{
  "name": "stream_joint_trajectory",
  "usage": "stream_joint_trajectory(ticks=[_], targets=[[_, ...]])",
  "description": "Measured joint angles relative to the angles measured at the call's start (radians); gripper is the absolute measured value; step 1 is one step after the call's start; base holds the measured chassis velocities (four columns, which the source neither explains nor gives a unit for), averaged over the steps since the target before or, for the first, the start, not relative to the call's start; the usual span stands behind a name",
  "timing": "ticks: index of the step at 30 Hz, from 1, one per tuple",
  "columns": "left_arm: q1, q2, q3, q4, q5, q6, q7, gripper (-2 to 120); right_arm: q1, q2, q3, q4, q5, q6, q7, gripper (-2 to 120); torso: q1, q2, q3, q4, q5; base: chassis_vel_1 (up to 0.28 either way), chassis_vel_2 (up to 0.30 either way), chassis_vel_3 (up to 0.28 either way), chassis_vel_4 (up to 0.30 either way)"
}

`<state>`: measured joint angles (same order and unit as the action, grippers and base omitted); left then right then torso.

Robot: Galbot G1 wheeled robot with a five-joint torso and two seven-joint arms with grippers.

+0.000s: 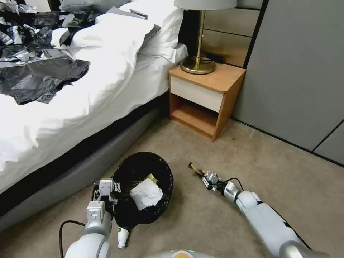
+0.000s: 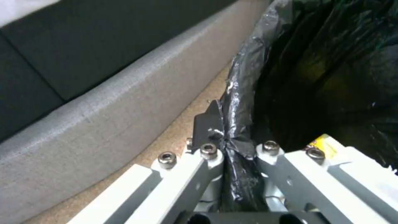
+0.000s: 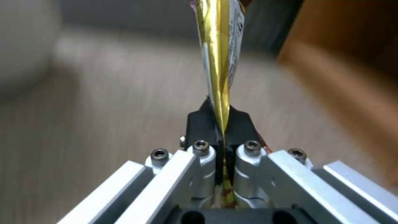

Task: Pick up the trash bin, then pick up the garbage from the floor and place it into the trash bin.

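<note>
The head camera looks forward and down from high up, taking in the beige carpeted floor (image 1: pixel 222 222), the white-sheeted bed (image 1: pixel 89 89) and the wooden nightstand (image 1: pixel 204 100). The left wrist camera sits right behind the left claw (image 2: pixel 222 137), very near the round black trash bin with its black bag liner (image 2: pixel 244 102), a thing the head view shares (image 1: pixel 143 186). The right wrist camera peers along the right claw (image 3: pixel 222 124) at a gold foil wrapper (image 3: pixel 219 56), which the head view shares from farther off (image 1: pixel 196 168).
</note>
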<state>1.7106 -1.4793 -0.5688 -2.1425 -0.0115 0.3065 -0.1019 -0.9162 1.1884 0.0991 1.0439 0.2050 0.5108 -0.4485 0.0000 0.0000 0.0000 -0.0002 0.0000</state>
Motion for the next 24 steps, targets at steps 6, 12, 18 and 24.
stream_joint_trajectory(ticks=[6, 12, 18, 24], targets=[[0.001, 0.000, 0.009, 0.007, 0.003, 0.000, 0.001, 1, -0.103, -0.033, 0.019, 0.419, 0.146, -0.089, 0.074, 0, 0.000, 0.000, 0.000, 0.0003, -0.0002, 0.000, 0.000, 0.000, 0.000], [0.001, 0.003, 0.019, 0.008, 0.007, 0.000, 0.002, 1, -0.200, -0.010, -0.077, 0.767, 0.189, -0.123, 0.168, 0, 0.000, 0.000, 0.000, 0.0002, -0.0003, 0.000, 0.000, 0.000, 0.000], [0.006, 0.005, 0.026, 0.005, 0.012, 0.000, 0.002, 1, -0.240, -0.032, -0.237, 0.837, 0.148, -0.123, 0.205, 0, 0.000, 0.000, 0.000, 0.0000, -0.0002, 0.000, 0.000, 0.000, 0.000], [0.008, 0.002, 0.033, -0.002, 0.018, -0.001, 0.002, 1, -0.197, -0.027, -0.356, 0.758, 0.101, -0.123, 0.224, 0, 0.000, 0.000, 0.000, 0.0001, -0.0003, 0.000, 0.000, 0.000, 0.000]])
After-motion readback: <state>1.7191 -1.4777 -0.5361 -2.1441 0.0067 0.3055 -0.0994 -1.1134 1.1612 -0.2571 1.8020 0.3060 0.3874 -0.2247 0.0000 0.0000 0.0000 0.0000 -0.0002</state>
